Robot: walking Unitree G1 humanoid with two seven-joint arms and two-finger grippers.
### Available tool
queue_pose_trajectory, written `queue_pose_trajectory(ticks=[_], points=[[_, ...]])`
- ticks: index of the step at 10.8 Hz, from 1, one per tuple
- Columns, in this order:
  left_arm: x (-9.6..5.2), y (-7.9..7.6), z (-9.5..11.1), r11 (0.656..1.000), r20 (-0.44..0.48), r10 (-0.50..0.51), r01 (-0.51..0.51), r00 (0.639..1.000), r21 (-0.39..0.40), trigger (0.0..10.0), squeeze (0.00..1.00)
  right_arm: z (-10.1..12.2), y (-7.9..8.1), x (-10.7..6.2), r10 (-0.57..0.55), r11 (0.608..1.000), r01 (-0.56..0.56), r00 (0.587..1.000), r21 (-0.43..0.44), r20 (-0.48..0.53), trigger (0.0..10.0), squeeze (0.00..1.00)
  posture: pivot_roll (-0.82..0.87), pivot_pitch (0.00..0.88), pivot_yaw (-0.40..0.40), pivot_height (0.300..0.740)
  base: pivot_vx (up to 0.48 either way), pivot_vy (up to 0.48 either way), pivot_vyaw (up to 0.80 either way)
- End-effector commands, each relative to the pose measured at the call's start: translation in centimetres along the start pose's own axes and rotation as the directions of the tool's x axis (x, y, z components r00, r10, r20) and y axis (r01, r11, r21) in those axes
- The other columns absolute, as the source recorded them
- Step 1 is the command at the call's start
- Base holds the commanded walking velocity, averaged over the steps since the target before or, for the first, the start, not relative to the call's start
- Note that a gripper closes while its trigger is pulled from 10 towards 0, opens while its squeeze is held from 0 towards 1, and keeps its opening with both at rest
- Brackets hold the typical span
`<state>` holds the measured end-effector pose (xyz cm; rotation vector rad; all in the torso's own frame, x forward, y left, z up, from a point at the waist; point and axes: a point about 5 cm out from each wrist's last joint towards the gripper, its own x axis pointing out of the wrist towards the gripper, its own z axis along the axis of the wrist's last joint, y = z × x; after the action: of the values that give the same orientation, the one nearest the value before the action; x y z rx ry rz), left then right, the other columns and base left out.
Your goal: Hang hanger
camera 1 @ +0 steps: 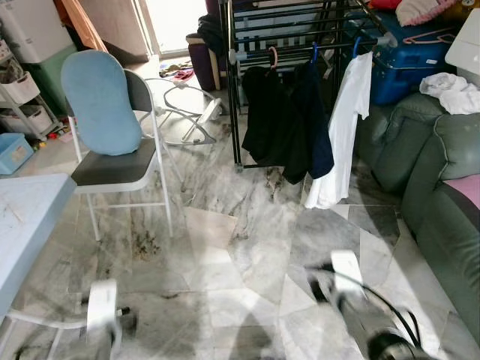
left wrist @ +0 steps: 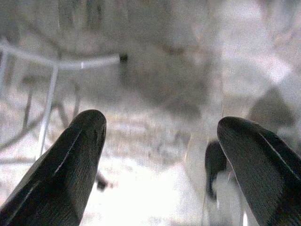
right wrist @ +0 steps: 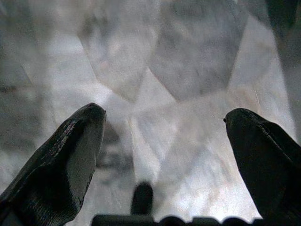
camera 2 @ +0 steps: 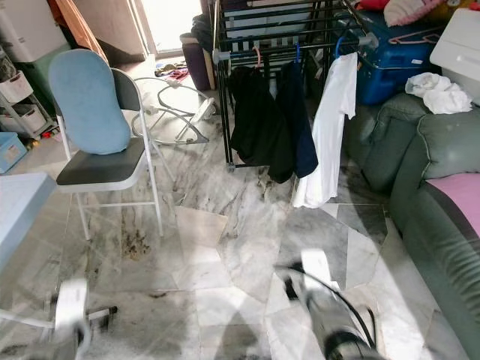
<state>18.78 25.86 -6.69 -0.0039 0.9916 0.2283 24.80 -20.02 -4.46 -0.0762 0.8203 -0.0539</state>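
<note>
Three garments: we count two dark garments (camera 1: 281,120) and a white shirt (camera 1: 343,127) on hangers along the rack's front rail, upper centre of the frame.
Drying rack (camera 1: 247,45): dark metal frame, top centre, standing on the floor just beside the sofa.
Hangers: a pink hook (camera 1: 273,55) and two blue hooks (camera 1: 314,51) sit over the rail; a loose pink hanger (camera 1: 427,35) lies on the blue case at upper right.
Left gripper (left wrist: 157,155): jaws spread wide apart, holding nothing, high above the floor at lower left.
Right gripper (right wrist: 162,155): jaws spread wide apart, empty, at lower centre-right.
Progress: we judge the task either just finished or not yet begun; neither gripper carries a hanger, and both arms are blurred, so we cannot say which.
Remaining: if another hanger is due, it must first be fetched, then hooked on the rail.
Floor (camera 1: 247,247): grey-veined marble slabs, irregular joints, dark scuffs near the chair.
Room: folding chair (camera 1: 112,142) with a blue cushion at left, green sofa (camera 1: 435,187) at right.
</note>
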Motion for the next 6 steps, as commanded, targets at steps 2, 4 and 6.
queue_pose_trajectory(ticks=[2,4,6], points=[[-0.1,0.1,-1.2,1.000,-0.046,-0.002,0.003,0.999,0.019,10.0,0.00,-2.2,-0.4,-0.3,-0.007,1.000,0.009,0.997,0.019,-0.075,10.0,0.00,-0.10,0.000,0.110,0.740,0.000,0.000,0.00],[-0.1,-0.3,-1.7,0.999,-0.069,-0.026,0.029,0.997,0.036,10.0,0.00,-3.6,-1.1,-0.7,-0.019,1.000,0.020,0.993,0.012,-0.115,10.0,0.00,-0.10,0.000,0.111,0.740,0.000,0.000,0.00],[0.1,-0.4,0.0,1.000,0.003,0.018,-0.018,1.000,0.008,10.0,0.00,-3.6,-1.5,-0.7,-0.046,0.997,0.051,0.994,0.051,-0.103,10.0,0.00,-0.08,0.000,0.096,0.740,0.000,0.000,0.00]])
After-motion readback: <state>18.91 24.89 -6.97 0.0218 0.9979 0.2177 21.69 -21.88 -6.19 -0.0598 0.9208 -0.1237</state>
